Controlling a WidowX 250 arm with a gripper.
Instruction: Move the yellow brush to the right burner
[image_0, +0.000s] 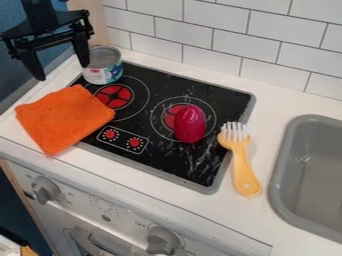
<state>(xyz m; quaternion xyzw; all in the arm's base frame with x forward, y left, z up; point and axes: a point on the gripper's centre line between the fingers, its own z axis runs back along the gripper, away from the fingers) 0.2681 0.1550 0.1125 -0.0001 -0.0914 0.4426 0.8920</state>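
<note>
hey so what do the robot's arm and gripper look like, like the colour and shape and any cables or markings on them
The arm is black. The gripper is black too: a wide crossbar with two fingers, which narrow toward their ends. I can't make out any cables or markings on either.

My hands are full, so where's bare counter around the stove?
Between wall, sink, stove and brush; also a strip before the stove, right of the cloth. Crowded: the stove's left side, with cloth, can and gripper above.
</note>
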